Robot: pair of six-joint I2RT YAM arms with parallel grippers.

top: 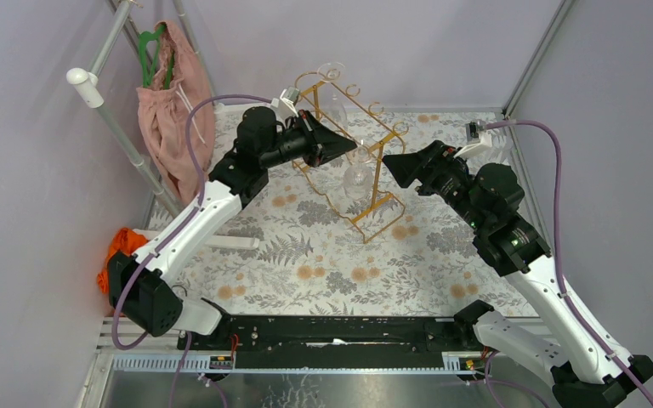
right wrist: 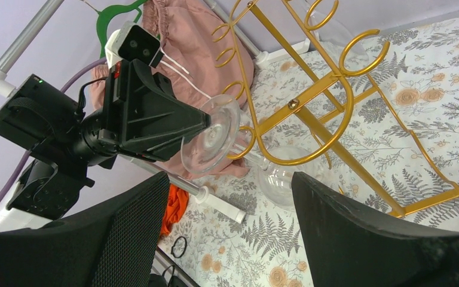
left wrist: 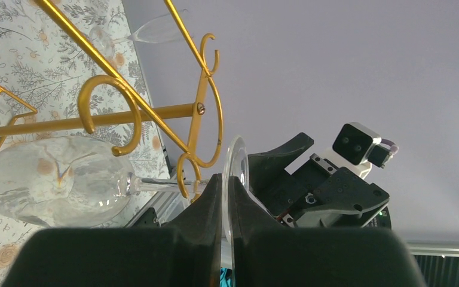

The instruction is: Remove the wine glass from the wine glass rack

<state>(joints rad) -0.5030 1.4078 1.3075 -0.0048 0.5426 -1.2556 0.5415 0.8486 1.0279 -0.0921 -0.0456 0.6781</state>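
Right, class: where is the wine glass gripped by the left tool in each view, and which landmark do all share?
Top external: wine glass at centre, hanging from the wine glass rack.
Left wrist: bowl lower left, base pinched in the left tool.
Right wrist: left of centre, base disc facing the camera.
Shared landmark: the gold wine glass rack.

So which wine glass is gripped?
The near-end wine glass: the left gripper pinches its foot. The other glass hangs untouched at the rack's far end.

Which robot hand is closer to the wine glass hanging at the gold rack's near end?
Left. The left hand is shut on the wine glass's round foot; the right hand hovers open across the rack, not touching it.
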